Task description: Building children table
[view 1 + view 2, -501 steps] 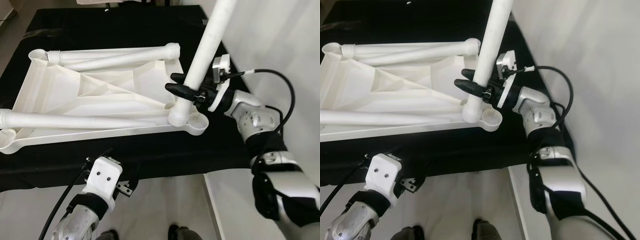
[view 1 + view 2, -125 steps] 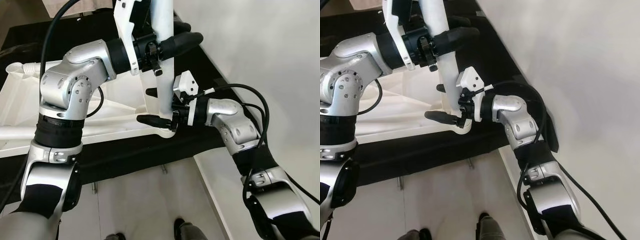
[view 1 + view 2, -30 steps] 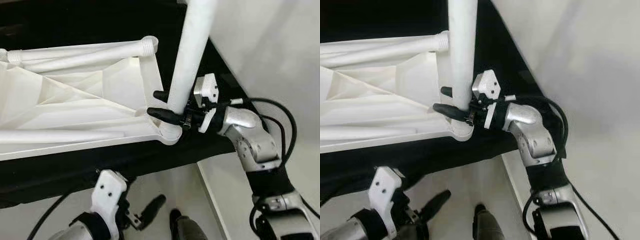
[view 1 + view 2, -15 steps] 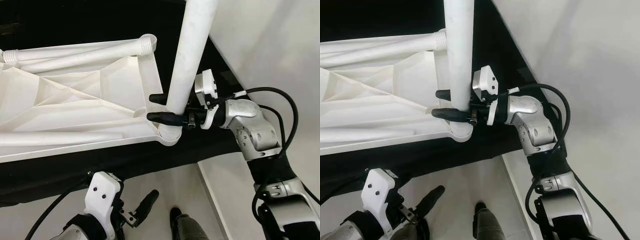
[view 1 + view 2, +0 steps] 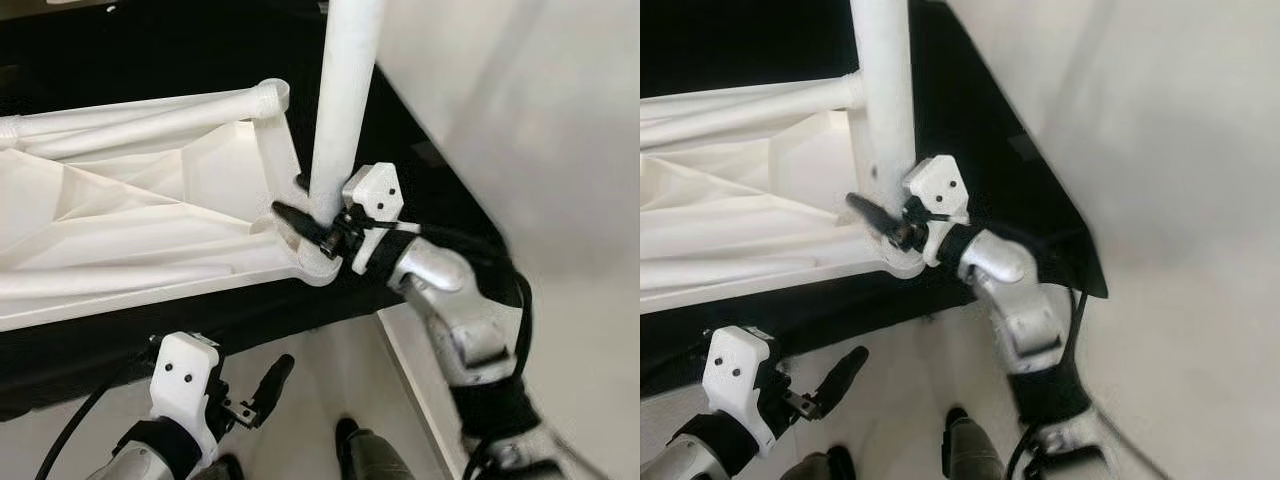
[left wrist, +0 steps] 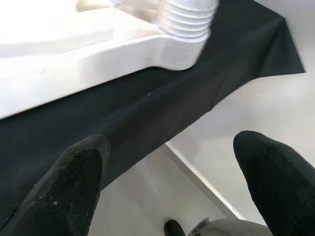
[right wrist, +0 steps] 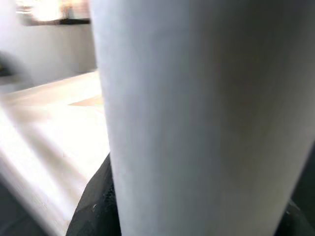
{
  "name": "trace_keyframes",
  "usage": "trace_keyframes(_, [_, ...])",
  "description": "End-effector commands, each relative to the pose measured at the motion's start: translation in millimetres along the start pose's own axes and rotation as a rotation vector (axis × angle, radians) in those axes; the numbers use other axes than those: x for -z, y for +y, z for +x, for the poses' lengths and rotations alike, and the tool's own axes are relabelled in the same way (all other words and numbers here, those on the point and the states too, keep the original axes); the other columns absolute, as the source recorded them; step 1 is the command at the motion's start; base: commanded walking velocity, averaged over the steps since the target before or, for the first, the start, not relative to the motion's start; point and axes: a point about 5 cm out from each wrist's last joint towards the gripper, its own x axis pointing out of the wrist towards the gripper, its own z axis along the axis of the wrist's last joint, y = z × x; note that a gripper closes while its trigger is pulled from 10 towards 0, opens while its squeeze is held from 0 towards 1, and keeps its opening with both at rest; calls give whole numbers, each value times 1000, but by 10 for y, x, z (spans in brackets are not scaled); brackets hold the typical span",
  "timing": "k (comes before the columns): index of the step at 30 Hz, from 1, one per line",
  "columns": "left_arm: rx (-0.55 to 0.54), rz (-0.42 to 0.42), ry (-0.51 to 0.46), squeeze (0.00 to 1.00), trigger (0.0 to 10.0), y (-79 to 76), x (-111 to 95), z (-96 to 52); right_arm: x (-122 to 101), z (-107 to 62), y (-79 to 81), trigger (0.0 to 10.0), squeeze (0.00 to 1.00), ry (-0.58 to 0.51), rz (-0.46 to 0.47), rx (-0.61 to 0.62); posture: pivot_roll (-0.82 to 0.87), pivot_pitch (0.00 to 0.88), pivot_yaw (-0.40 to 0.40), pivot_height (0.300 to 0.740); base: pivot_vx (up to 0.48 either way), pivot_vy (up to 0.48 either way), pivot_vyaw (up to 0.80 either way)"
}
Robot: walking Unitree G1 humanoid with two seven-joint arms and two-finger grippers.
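The tabletop [image 5: 150, 215] lies upside down on the black cloth [image 5: 180, 330], with two legs [image 5: 150, 110] lying flat along it and a third leg [image 5: 340, 110] standing upright in the socket [image 5: 318, 262] at its near right corner, close to the cloth's near edge. Since half a second ago my whole view has swung, so the corner now sits further left in the picture; the tabletop itself has not shifted on the cloth. What I do see changed is the right arm: its wrist has turned and the hand is now tilted at the leg, where before it reached in almost level.

My right gripper [image 5: 312, 222] is clamped around the base of the upright leg just above the socket, one black finger [image 5: 300, 222] showing in front of the leg, the other behind it. In the right wrist view the leg [image 7: 197, 118] is pressed close between the fingers.

My left gripper [image 5: 262, 385] hangs below the cloth's near edge, over the floor [image 5: 320, 400], holding nothing. In its wrist view the two fingers [image 6: 69, 191] stand wide apart.
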Motion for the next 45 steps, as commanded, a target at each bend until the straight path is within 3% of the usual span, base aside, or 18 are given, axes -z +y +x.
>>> trace_keyframes(1, [-18, -16, 18, 0, 10000, 18, 50, -16, 538, -274, -319, 10000, 0, 317, -11, 276, -211, 363, -49, 740, 0, 0, 0])
trace_keyframes(12, [-42, 18, 7, 0, 10000, 83, 65, 36, 579, -222, -258, 10000, 0, 342, -15, 345, -223, 332, -45, 740, 0, 0, 0])
trace_keyframes(15, [-142, 54, -29, 0, 10000, 260, -2, 79, 569, -199, -261, 10000, 0, 348, -16, 374, -219, 313, -49, 740, 0, 0, 0])
trace_keyframes(20, [-212, 56, -67, 0, 10000, 406, -69, 120, 564, -188, -242, 10000, 0, 343, 1, 375, -223, 303, -48, 740, 0, 0, 0])
trace_keyframes(24, [-214, 65, -71, 0, 10000, 427, -79, 129, 565, -189, -239, 10000, 0, 344, 0, 376, -227, 299, -48, 740, 0, 0, 0])
trace_keyframes(26, [-206, 90, -133, 0, 10000, 506, -245, 198, 564, -209, -274, 10000, 0, 331, 17, 377, -227, 287, -45, 740, 0, 0, 0])
trace_keyframes(27, [-168, 105, -223, 0, 10000, 549, -495, 281, 549, -207, -307, 10000, 0, 304, 53, 375, -225, 282, -43, 740, 0, 0, 0])
trace_keyframes(31, [-124, 121, -292, 0, 10000, 556, -702, 342, 504, -179, -312, 10000, 0, 262, 92, 367, -227, 278, -40, 740, 0, 0, 0])
trace_keyframes(35, [18, 148, -447, 0, 10000, 518, -1178, 465, 452, -156, -285, 10000, 0, 211, 124, 349, -233, 260, -33, 740, 0, 0, 0])
trace_keyframes(41, [120, 120, -537, 0, 10000, 470, -1430, 527, 470, -170, -228, 10000, 0, 197, 106, 323, -240, 255, -25, 740, 0, 0, 0])
trace_keyframes(44, [297, 71, -586, 0, 10000, 376, -1623, 641, 507, -185, -184, 10000, 0, 197, 119, 313, -242, 240, -22, 740, 0, 0, 0])
trace_keyframes(45, [297, 71, -586, 0, 10000, 376, -1623, 641, 507, -185, -184, 10000, 0, 197, 119, 313, -242, 240, -22, 740, 0, 0, 0])
